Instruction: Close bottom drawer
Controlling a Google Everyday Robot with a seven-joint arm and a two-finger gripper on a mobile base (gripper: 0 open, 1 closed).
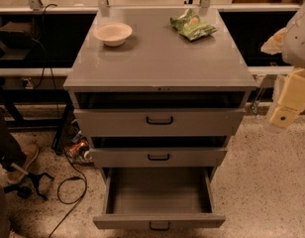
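Bottom drawer [124, 221] at 6 o'clock, pulled far out, its black loop handle [160, 226] facing outward, so a push on the front panel should shut it. Gripper [282, 117] hangs at 3 o'clock, well apart from the cabinet [157, 63] — likely not yet committed; its fingers spread wide.

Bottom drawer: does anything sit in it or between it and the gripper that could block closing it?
Nothing visible does. The grey metal bottom drawer with a black loop handle is pulled far out and looks empty. The gripper hangs at the right edge, up and right of it, only bare floor between.
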